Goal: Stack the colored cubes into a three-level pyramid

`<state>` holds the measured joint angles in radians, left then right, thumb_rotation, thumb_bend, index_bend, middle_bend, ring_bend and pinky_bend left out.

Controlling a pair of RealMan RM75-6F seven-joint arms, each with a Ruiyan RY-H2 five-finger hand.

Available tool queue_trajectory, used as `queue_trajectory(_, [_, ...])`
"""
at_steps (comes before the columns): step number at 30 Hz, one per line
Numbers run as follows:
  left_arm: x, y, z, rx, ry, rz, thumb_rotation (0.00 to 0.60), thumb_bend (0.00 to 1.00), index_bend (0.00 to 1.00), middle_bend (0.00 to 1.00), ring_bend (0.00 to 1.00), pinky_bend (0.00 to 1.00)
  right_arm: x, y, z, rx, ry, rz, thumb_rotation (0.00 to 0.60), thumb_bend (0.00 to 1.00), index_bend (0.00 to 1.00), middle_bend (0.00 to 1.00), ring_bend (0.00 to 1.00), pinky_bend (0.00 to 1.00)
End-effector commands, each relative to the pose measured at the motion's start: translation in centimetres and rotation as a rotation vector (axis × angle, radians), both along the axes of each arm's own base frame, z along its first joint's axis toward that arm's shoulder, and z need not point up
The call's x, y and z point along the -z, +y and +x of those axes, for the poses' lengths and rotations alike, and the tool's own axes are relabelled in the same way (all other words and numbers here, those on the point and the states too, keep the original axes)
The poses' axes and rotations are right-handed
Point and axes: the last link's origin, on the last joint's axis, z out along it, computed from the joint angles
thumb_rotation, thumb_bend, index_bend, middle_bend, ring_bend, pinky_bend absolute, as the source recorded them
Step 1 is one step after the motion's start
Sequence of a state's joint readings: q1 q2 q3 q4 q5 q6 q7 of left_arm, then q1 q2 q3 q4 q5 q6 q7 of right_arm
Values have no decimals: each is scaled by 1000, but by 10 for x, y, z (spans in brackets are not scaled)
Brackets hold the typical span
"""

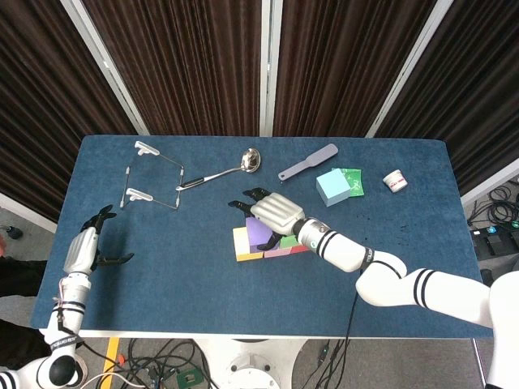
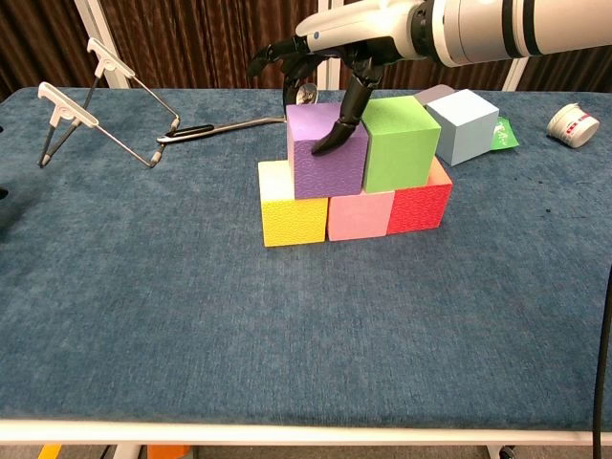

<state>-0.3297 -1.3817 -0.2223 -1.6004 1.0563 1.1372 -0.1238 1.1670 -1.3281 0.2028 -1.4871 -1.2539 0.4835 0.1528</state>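
1. While the right hand [image 2: 330, 57] sits over the purple cube [image 2: 325, 153] with fingers down on its near and far faces, apparently gripping it, that cube rests on the yellow cube [image 2: 292, 216] and pink cube [image 2: 360, 214], beside the green cube [image 2: 399, 142].
2. The light blue cube [image 1: 332, 187] lies back and to the robot's right of that hand, far nearer it than the left hand [image 1: 87, 247], which hangs empty, fingers spread.
3. The small white cup [image 2: 574, 121] bears red markings too small to read.

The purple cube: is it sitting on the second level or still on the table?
On the second level. The purple cube rests atop the yellow cube and pink cube.
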Motion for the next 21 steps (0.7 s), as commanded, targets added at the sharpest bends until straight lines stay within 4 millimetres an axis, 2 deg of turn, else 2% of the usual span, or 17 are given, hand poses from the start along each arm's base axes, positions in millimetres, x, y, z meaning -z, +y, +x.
queue_trajectory(1, [0, 0, 0, 0, 0, -1, 600, 93, 69, 159, 44, 71, 0, 0, -1, 4, 0, 2, 600, 122, 0, 191, 0, 0])
queue_trajectory(4, [0, 0, 0, -1, 0, -1, 600, 93, 70, 159, 44, 71, -1, 0, -1, 5, -1, 3, 600, 116, 0, 106, 0, 0])
queue_trajectory(8, [0, 0, 0, -1, -2, 0, 600, 93, 70, 159, 44, 71, -1, 0, 0, 4, -6, 2, 600, 108, 0, 71, 0, 0])
queue_trajectory(21, [1, -1, 0, -3, -7, -3, 600, 93, 71, 159, 44, 71, -2, 0, -1, -2, 14, 8, 600, 103, 0, 73, 0, 0])
